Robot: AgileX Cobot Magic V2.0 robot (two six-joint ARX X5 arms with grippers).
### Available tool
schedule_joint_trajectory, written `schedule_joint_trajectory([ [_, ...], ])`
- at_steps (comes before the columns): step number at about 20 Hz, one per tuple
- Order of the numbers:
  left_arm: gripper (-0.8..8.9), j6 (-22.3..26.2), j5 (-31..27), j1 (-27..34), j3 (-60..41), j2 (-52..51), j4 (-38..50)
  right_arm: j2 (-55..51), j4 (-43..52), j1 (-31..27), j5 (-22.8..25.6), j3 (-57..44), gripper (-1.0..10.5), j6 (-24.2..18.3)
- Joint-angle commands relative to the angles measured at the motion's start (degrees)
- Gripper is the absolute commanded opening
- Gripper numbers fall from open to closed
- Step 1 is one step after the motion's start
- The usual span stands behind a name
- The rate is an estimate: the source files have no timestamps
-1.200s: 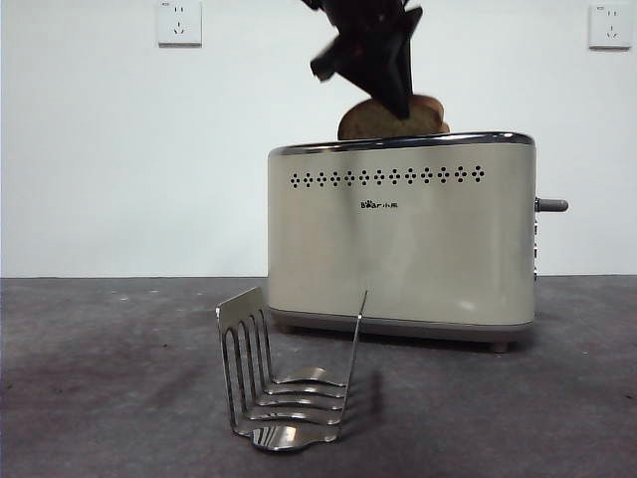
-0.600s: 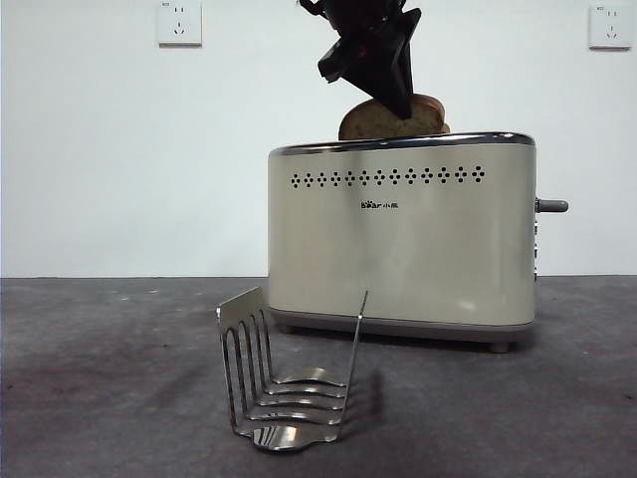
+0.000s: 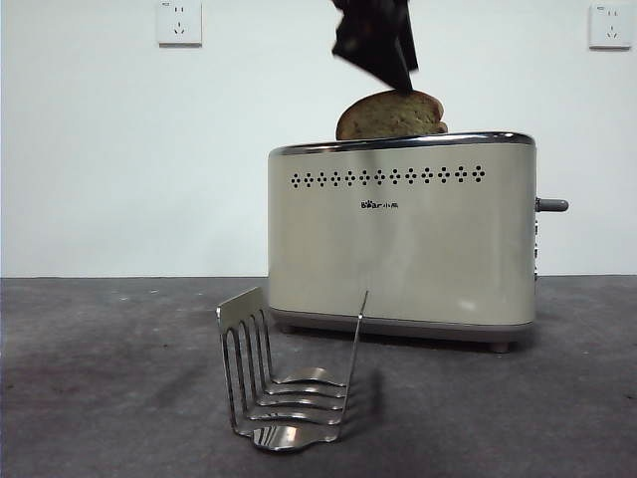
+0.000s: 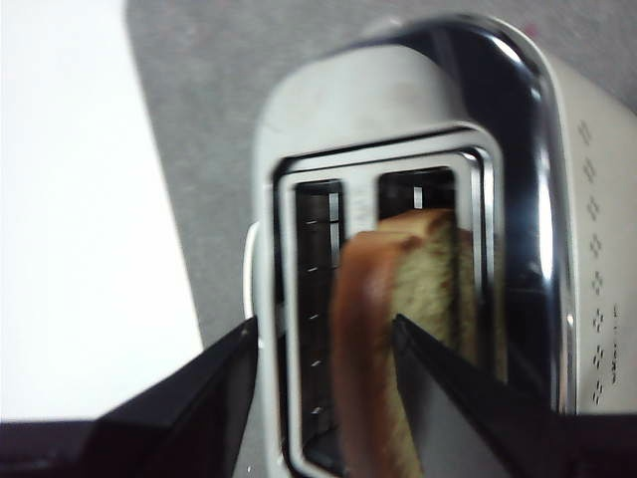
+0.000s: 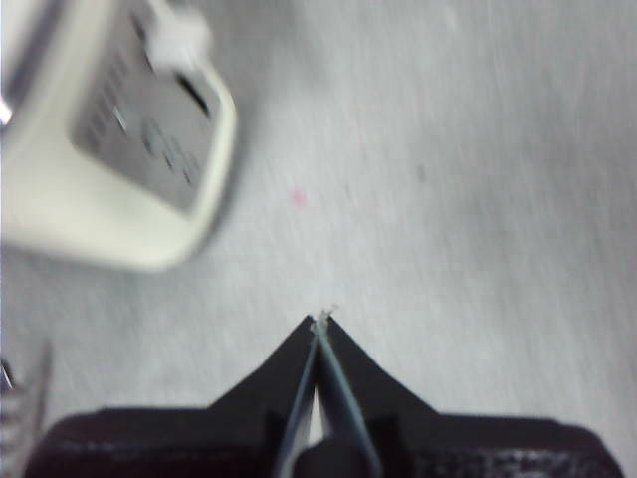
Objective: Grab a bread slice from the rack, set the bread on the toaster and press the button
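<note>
L gripper (image 4: 323,344) hangs just above the toaster (image 3: 398,239), jaws apart and flanking but not pinching the slice of bread (image 3: 390,115), which stands upright in a slot w/ dome proud of the chrome rim, prob. released to seat; R gripper (image 5: 320,321) waits beside the toaster, jaws together, empty.

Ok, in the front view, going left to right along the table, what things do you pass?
Shiny steel wire toast rack → large cream-beige boxy toaster → its short dark-grey lever knob sticking out of the narrow side.

white wall (image 3: 119,149) — two sockets (image 3: 179,22), grey table (image 3: 100,378)
</note>
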Motion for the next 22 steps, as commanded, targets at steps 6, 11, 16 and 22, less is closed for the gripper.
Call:
schedule_joint_trajectory([
  [6,2.17,-26.6,-0.2,-0.1,-0.3,-7.7,-5.8,3.0,12.0,-0.1,-9.9,0.2,0.0,0.4],
  [11,-0.14,-35.7,-1.1,0.5,-0.3,-13.9,-15.3,11.1,20.7,-2.3,-18.0,0.2,0.0,2.7],
  [16,-0.09,-48.9,-1.0,1.6,-0.3,-19.2,-23.3,20.0,33.5,-7.9,-34.2,0.2,-0.1,10.3],
  [22,-0.08,-57.5,-0.9,3.9,-0.4,-20.6,-34.9,29.5,41.4,-9.0,-41.3,0.2,-0.1,14.2],
])
